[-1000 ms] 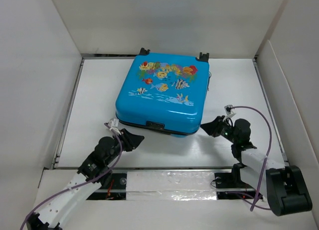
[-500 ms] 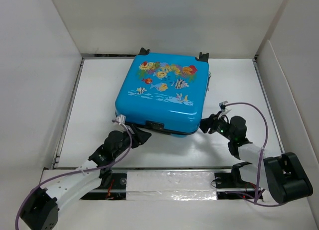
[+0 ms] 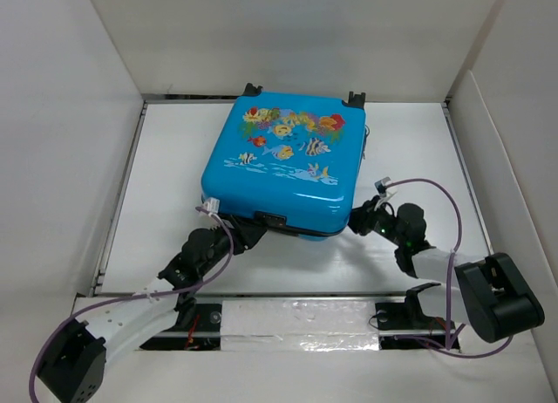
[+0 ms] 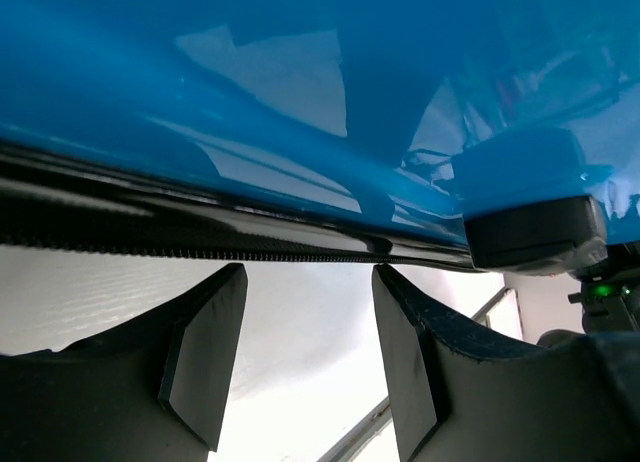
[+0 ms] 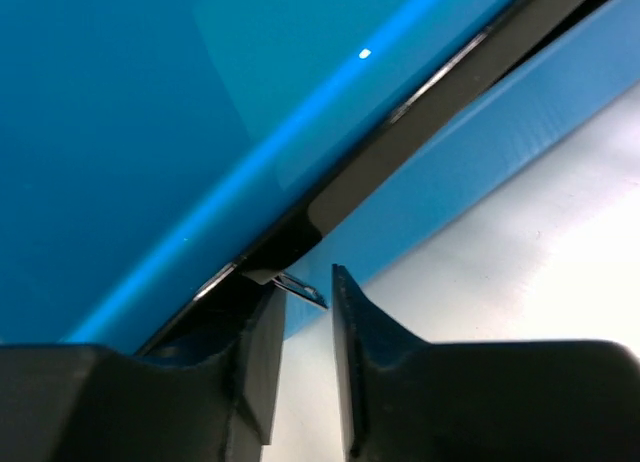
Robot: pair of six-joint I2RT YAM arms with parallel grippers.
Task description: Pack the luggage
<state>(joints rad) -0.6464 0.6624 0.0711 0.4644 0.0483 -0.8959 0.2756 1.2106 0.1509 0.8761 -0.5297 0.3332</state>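
The luggage (image 3: 279, 163) is a bright blue hard-shell suitcase with a fish print. It lies flat and closed on the white table. My left gripper (image 3: 250, 235) is open at its front edge, just left of the middle. In the left wrist view the left gripper (image 4: 308, 272) sits just under the black zipper line (image 4: 250, 250), holding nothing. My right gripper (image 3: 356, 220) is at the front right corner. In the right wrist view the right gripper (image 5: 305, 282) has a narrow gap, and a small metal zipper pull (image 5: 300, 288) pokes into it from the left finger.
A black latch block (image 3: 270, 219) sits mid-front on the suitcase and also shows in the left wrist view (image 4: 535, 232). White walls (image 3: 70, 141) enclose the table on the left, back and right. The suitcase wheels (image 3: 356, 98) point to the back wall.
Both arms have reached in toward the suitcase's front edge. The left gripper moved up and right to the front edge, just left of the middle, and the right gripper moved left to the front right corner.
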